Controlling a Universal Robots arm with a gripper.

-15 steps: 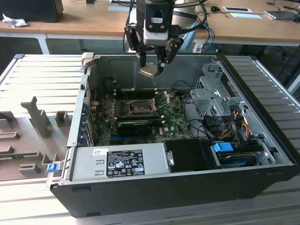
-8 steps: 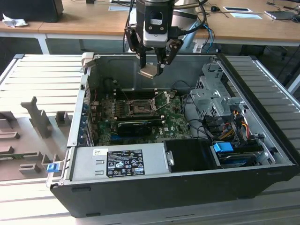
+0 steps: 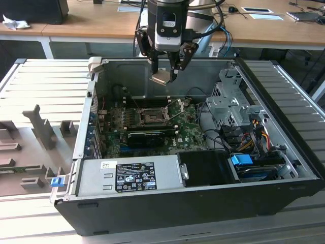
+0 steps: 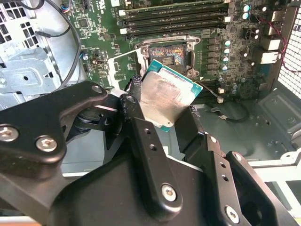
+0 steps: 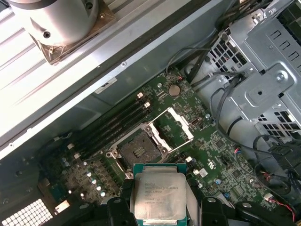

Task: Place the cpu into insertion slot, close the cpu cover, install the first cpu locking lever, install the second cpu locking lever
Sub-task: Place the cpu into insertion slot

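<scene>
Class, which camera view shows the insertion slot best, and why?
First wrist view: the insertion slot lies uncovered and whole. In the second wrist view the held cpu overlaps its rim; the exterior view shows it far off.

Black gripper (image 3: 166,74) of jointed links; silver screws (image 4: 169,192); pale grey wrist housing (image 3: 167,40).

A workshop-like lab: opened computer case (image 3: 203,208) before wooden desks (image 3: 91,20)

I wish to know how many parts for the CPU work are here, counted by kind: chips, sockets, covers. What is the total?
cpu: 1, gripped by the end effector
insertion slot: 1, empty
cpu cover: 1, swung open
Total: 3
</scene>
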